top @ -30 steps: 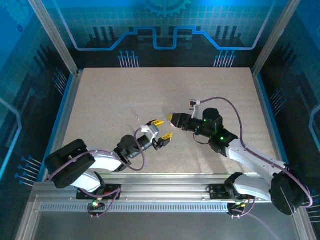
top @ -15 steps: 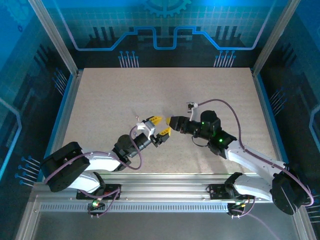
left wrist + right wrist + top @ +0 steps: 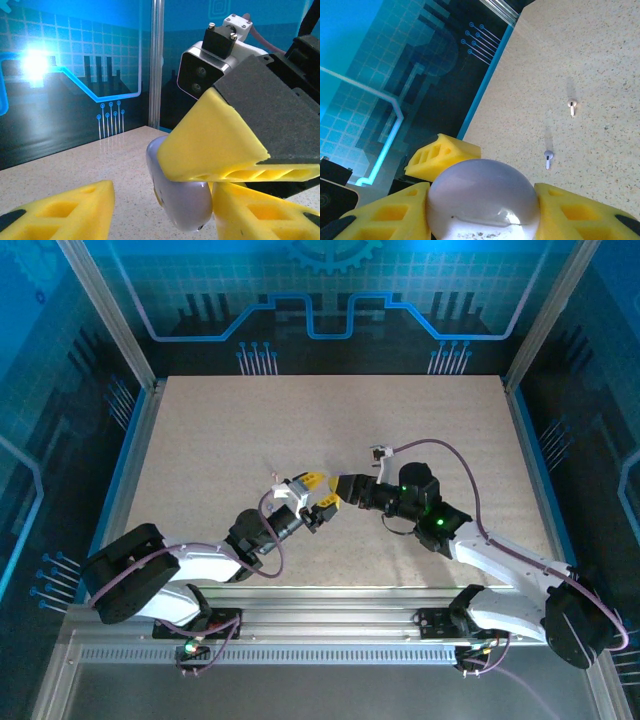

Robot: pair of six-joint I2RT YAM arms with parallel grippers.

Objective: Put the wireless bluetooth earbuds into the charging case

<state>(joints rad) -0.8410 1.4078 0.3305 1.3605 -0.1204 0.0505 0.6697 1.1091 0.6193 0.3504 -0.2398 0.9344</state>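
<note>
Near the middle of the table (image 3: 200, 430), the two grippers meet tip to tip. The right gripper (image 3: 344, 485) is clamped on the charging case (image 3: 483, 192). In its wrist view, its two yellow fingers (image 3: 395, 215) press against opposite sides of the rounded, pale lavender shell, and a thin seam shows low on the glossy face. The case is held clear of the tabletop.

The left gripper (image 3: 322, 491) is spread wide and grips nothing. In the left wrist view, its two yellow fingers (image 3: 65, 210) stand well apart at the bottom of the picture. The case hangs in the gap between them, nearer the finger on the right side of that view. Whether it touches that finger cannot be told. One finger of the right gripper lies over the top of the case there, with the right arm's wrist camera (image 3: 200, 75) behind it.

The wireless bluetooth earbuds (image 3: 572, 106) lie loose on the speckled surface beyond the held case. The right wrist view shows them as two tiny whitish pieces, apart from each other, one nearer the case and one farther off. Neither gripper touches them.
</note>
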